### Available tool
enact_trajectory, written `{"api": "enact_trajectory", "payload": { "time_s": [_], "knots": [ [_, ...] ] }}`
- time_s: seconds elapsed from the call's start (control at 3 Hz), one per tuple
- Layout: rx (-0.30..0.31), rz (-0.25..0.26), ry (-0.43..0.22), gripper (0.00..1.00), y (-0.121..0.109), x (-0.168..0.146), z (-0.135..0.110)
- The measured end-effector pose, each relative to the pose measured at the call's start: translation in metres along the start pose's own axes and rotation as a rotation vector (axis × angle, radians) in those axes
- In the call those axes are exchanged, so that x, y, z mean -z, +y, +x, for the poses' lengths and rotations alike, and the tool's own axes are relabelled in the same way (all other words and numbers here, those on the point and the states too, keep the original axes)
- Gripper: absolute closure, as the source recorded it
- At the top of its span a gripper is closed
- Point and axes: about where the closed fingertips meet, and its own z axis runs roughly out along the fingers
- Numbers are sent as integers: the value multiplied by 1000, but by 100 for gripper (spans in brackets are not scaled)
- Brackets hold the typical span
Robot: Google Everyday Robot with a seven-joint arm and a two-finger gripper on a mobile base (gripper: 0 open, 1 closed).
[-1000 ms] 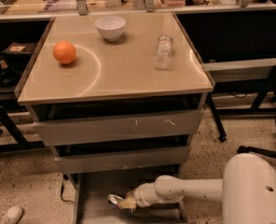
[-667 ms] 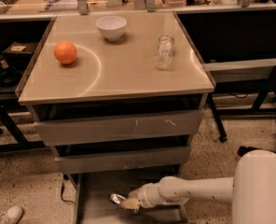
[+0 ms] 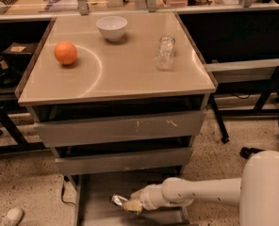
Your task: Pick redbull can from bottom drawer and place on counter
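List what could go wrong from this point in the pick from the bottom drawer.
1. The redbull can lies at the very tip of the gripper, low in the bottom drawer; it may slip away.
2. The fronts of the upper drawers sit close above the arm, so lifting could strike them.
3. On the counter, the glass jar near the right edge could be knocked over when placing.

It looks like a lab or workshop: a grey metal drawer cabinet (image 3: 116,128) on a speckled floor (image 3: 31,182), with a long far bench (image 3: 50,6) cluttered with tools and boxes. The gripper (image 3: 130,205) sits low in the open bottom drawer (image 3: 97,192), nearest the viewer.
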Motion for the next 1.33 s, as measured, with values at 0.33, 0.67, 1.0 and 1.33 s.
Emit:
{"api": "enact_trajectory", "payload": {
  "time_s": [0.33, 0.67, 1.0, 1.33],
  "knots": [
    [-32, 52, -21, 100, 11, 33, -14],
    [-58, 121, -45, 100, 29, 72, -35],
    [-43, 160, -75, 100, 43, 106, -66],
    [-28, 170, -79, 100, 43, 112, -73]
  ]
}}
